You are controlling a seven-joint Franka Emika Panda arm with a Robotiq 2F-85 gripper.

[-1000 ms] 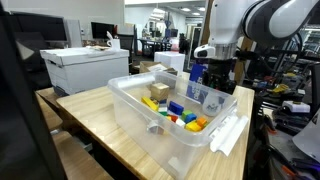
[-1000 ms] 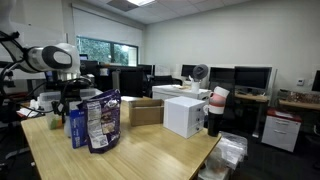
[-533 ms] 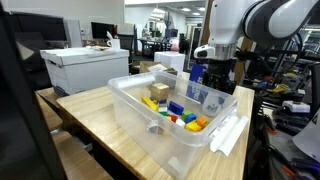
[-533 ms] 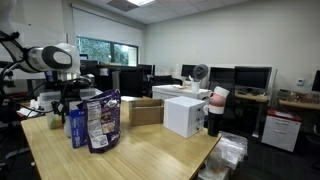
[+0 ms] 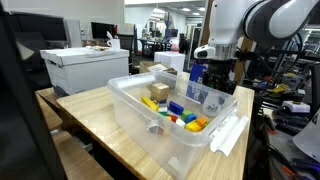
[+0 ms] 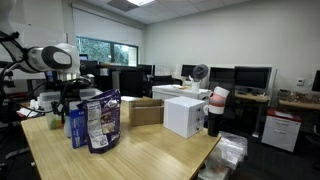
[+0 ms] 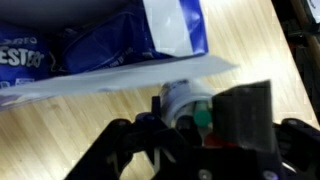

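In the wrist view my gripper [image 7: 196,112] is shut on a white round cup [image 7: 185,97] with something green inside [image 7: 203,118], just above the wooden table [image 7: 80,120]. A blue and white snack box [image 7: 110,45] stands right behind the cup. In an exterior view the gripper [image 6: 70,106] hangs low at the table's far end, next to the upright snack box [image 6: 100,120]. In an exterior view the gripper [image 5: 214,72] is behind a clear plastic bin [image 5: 135,84], with the snack box beside it; the cup is visible there.
The clear bin holds several coloured blocks [image 5: 178,112], and it has a white handle on its right end. A white box [image 5: 85,65] sits at the table's back. A cardboard box [image 6: 146,110] and a white box [image 6: 186,115] stand near the snack box.
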